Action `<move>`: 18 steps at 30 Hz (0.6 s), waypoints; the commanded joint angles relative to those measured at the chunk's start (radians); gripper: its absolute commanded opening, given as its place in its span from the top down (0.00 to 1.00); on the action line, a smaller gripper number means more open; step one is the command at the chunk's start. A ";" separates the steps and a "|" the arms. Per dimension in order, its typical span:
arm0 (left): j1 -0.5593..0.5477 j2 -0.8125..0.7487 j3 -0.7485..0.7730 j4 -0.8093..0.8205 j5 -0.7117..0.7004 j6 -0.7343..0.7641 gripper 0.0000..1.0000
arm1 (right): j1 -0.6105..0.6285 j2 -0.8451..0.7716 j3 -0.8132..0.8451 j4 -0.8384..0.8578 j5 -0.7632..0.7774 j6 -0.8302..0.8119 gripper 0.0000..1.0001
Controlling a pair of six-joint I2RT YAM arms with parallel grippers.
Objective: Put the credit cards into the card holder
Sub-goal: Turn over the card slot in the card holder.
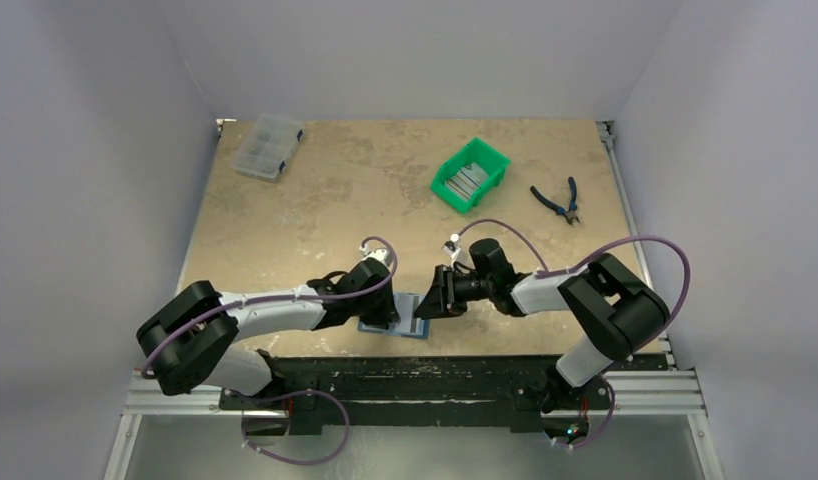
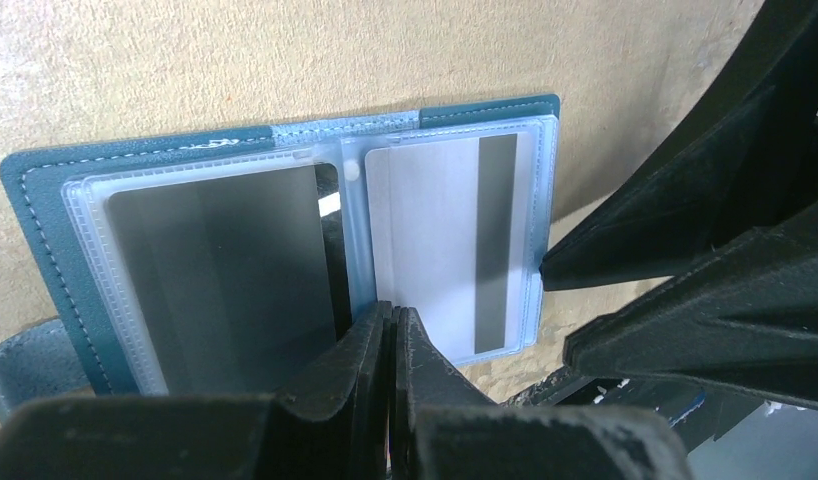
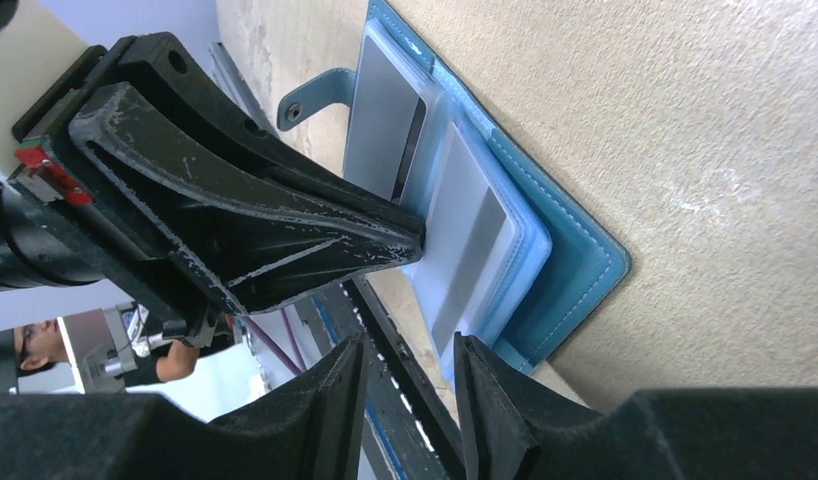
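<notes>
While open, holder under left hand

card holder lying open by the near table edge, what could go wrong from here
1. The card holder lies close to the table's near edge; a nudge from the right gripper, open beside it, could slide it off.
2. The shut left gripper seems to pin the spine; if it lifts, the cover may fold closed.
3. The right gripper also sits near the clear sleeve holding the striped card and might snag it.

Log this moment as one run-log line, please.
card holder open on table | two credit cards sleeved | left gripper shut | right gripper open
</notes>
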 commanded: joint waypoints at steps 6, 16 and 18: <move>0.006 -0.019 -0.061 -0.018 -0.021 -0.010 1.00 | 0.029 0.060 0.046 0.006 0.038 -0.009 0.56; 0.007 -0.043 -0.088 -0.013 -0.022 -0.020 1.00 | 0.031 0.032 0.037 -0.046 0.055 -0.031 0.54; 0.006 -0.045 -0.092 -0.012 -0.024 -0.021 1.00 | 0.030 0.028 0.027 -0.046 0.059 -0.029 0.54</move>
